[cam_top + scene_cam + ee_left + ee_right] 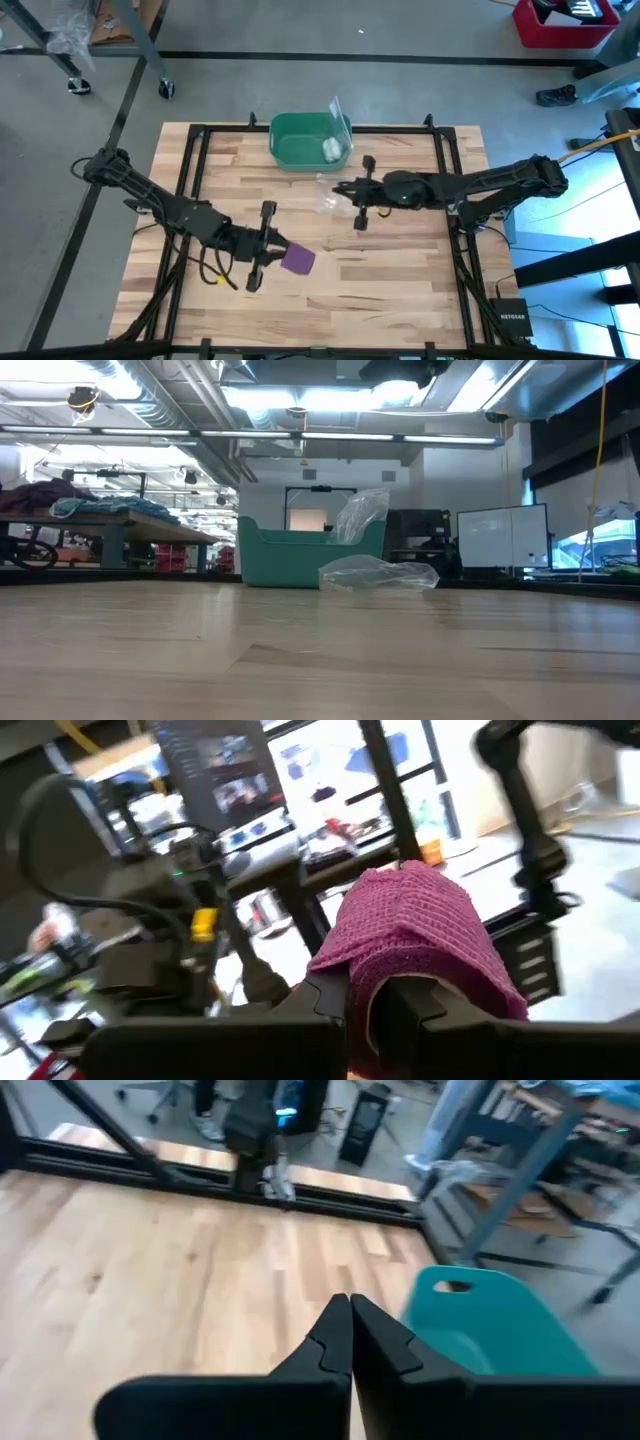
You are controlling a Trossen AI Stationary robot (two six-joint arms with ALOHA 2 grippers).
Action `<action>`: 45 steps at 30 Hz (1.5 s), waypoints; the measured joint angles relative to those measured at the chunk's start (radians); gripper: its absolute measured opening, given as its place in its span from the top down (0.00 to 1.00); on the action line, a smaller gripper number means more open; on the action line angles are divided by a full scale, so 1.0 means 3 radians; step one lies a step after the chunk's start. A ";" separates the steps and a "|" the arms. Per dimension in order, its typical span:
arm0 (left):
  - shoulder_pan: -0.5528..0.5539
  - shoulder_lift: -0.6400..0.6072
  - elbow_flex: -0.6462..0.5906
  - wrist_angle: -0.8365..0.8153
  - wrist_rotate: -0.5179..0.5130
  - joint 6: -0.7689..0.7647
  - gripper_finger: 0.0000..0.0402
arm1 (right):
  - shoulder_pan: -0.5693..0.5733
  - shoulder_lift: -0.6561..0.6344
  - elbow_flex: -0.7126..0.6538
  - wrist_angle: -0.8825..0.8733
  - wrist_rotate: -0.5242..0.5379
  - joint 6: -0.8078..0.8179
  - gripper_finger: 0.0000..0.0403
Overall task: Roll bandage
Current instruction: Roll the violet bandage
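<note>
Wooden counter (380,290) supports both arms: left gripper (272,252) clamps the purple soft fabric bandage (298,259) for rolling; right gripper (357,199) hovers closed, empty.

From my remote station I count two dark arms over one wooden surface (400,290), one purple bandage (298,259), one green bin (300,140) holding one small white roll (331,150), and two pieces of clear plastic.
</note>
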 joint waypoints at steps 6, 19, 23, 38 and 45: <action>0.0141 0.0001 0.0001 -0.0181 -0.0182 -0.0170 0.96 | 0.0002 0.0018 0.0001 0.0046 -0.0092 0.0111 0.96; 0.0377 0.0143 0.0001 -0.0127 -0.0346 -0.0384 0.96 | 0.0007 0.0132 0.0004 0.0666 -0.1257 0.0073 0.56; 0.0410 0.0180 0.0001 -0.0091 -0.0348 -0.0369 0.96 | 0.0005 0.0283 0.0004 0.0827 -0.1363 0.0112 0.54; 0.0404 0.0185 0.0001 -0.0065 -0.0348 -0.0337 0.96 | 0.0223 0.0347 0.0004 0.1067 -0.1406 -0.0007 0.67; 0.0411 0.0185 0.0001 -0.0008 -0.0348 -0.0350 0.96 | 0.0241 0.0446 0.0004 0.1196 -0.1283 -0.0065 0.73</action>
